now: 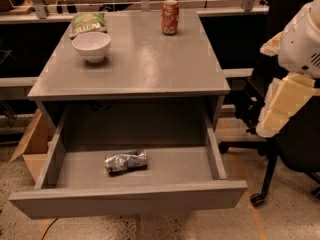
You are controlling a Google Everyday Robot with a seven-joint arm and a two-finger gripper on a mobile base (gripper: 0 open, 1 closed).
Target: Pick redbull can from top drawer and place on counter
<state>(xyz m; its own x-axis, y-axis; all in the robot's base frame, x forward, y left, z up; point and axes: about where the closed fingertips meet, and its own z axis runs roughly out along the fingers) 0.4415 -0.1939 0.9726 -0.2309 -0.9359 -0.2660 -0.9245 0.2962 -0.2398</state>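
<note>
Counter: your grey tabletop, filling the upper middle of the view. Drawer: pulled fully out below it, towards you. Gripper: at the right edge, beside the cabinet and well apart from the drawer; it is open. Bowl, bag and soda can: standing at the counter's rear. Redbull can: lying on its side on the drawer floor, left of centre.
</note>
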